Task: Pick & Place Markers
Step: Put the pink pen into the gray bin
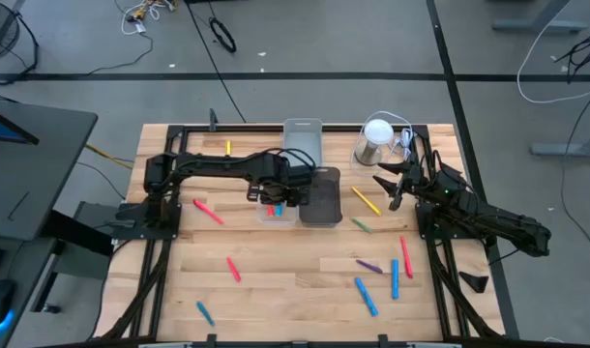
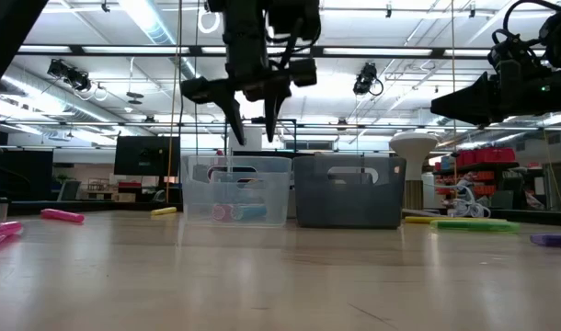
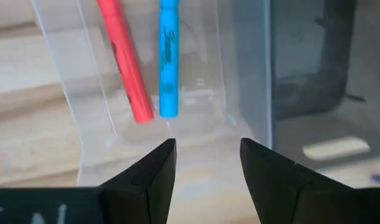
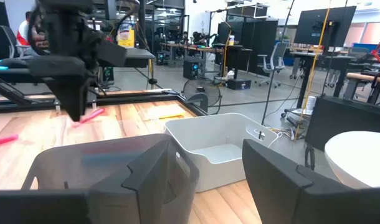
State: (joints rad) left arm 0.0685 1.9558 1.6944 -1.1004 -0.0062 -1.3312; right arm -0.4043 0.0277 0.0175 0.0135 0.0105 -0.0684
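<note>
My left gripper (image 3: 207, 160) (image 2: 253, 124) (image 1: 276, 196) hangs open, fingers pointing down, above the clear bin (image 2: 236, 188) (image 1: 279, 211) with nothing between its fingers. In that bin a red marker (image 3: 124, 65) and a blue marker (image 3: 169, 62) lie side by side on the floor. More markers lie flat on the wooden table: red (image 1: 208, 211), red (image 1: 233, 269), blue (image 1: 205, 312), yellow (image 1: 366, 200), green (image 1: 361, 225), purple (image 1: 368, 263), blue (image 1: 366, 296). My right gripper (image 1: 387, 184) (image 4: 215, 180) waits open and level at the table's right, beside the dark bin (image 1: 321, 196).
The dark bin (image 2: 349, 191) stands against the clear bin's right side. A white bin (image 1: 303, 140) (image 4: 218, 152) sits behind them, and a metal cup with a white ball (image 1: 375, 143) at the far right. Bare wood lies toward the table's near edge, between the scattered markers.
</note>
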